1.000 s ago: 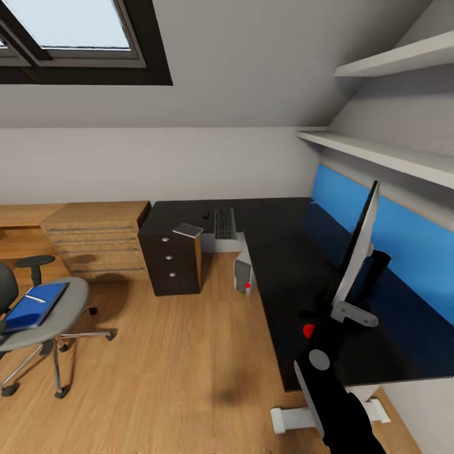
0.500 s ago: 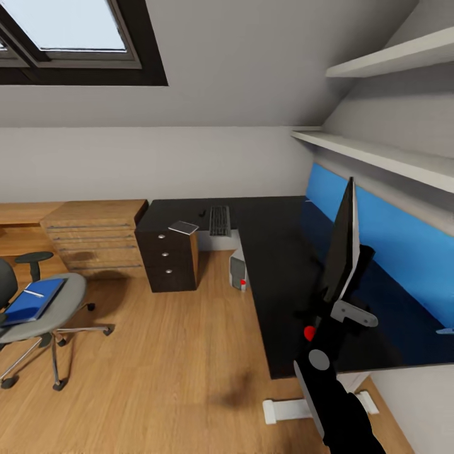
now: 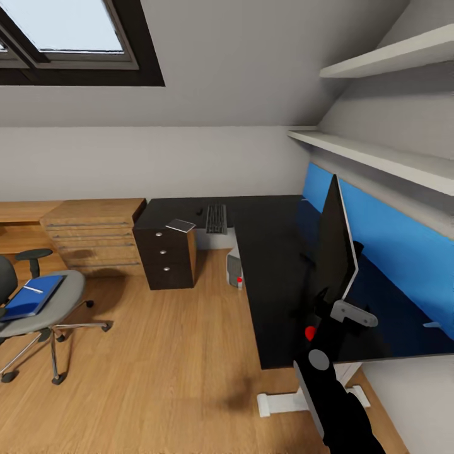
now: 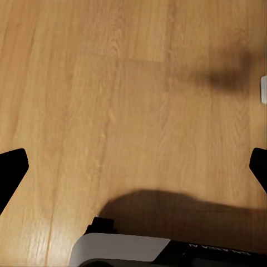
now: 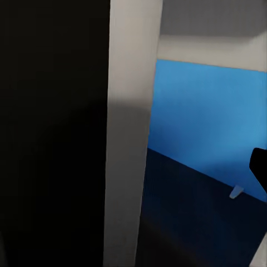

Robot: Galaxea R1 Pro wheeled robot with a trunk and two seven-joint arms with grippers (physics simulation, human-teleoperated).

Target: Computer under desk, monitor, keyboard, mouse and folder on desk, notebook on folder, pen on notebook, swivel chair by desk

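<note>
My right gripper (image 3: 332, 302) is open at the lower edge of the monitor (image 3: 334, 246), which stands upright over the black L-shaped desk (image 3: 271, 252), seen nearly edge-on. In the right wrist view the monitor (image 5: 55, 133) is very close, with one fingertip (image 5: 260, 167) beside it. The keyboard (image 3: 215, 218) and a small dark mouse (image 3: 200, 210) lie at the desk's far end. A grey notebook (image 3: 181, 225) rests on the drawer cabinet. The computer (image 3: 234, 270) stands under the desk. On the swivel chair (image 3: 60, 296) lies the blue folder (image 3: 31, 295) with the pen (image 3: 33, 290). My left gripper (image 4: 133, 167) hangs open over the floor.
A blue panel (image 3: 384, 233) backs the desk under two white shelves (image 3: 378, 157). The dark drawer cabinet (image 3: 165, 255) and a wooden dresser (image 3: 94, 233) stand along the far wall. Wooden floor (image 3: 170, 353) lies between chair and desk.
The monitor has turned at my right gripper, from showing its pale back to nearly edge-on. The whole view has shifted slightly, so the camera has moved.
</note>
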